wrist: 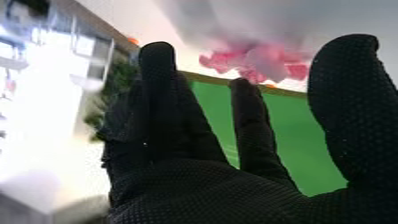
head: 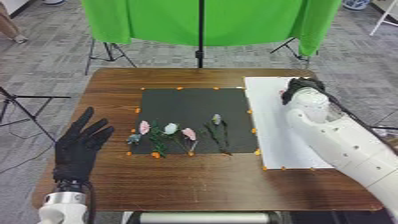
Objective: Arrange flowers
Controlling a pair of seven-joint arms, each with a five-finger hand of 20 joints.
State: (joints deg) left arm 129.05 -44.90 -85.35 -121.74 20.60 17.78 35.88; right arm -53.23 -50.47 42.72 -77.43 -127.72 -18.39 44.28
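5 flower heads lie on the black mat (head: 191,105) in the middle of the worktop (head: 178,187): a pale blue bloom (head: 133,138), 2 pink blooms (head: 144,127), a white bloom (head: 171,128) between those 2, and, apart to the right, a small purplish bloom (head: 217,119) with its stem pointing toward the robot. Orange markers (head: 253,131) dot the mat's edges. The right robot hand (head: 306,82) is over the far part of the white sheet (head: 266,110), beside the mat. In the right wrist view its fingers are straight, with the thumb well apart, and a blurred pink flower (wrist: 266,65) shows beyond the gap; whether it is held, I cannot tell. The left robot hand (head: 78,150) has its fingers slightly apart, left of the mat. Green cloth (head: 151,25) hangs beyond the worktop.
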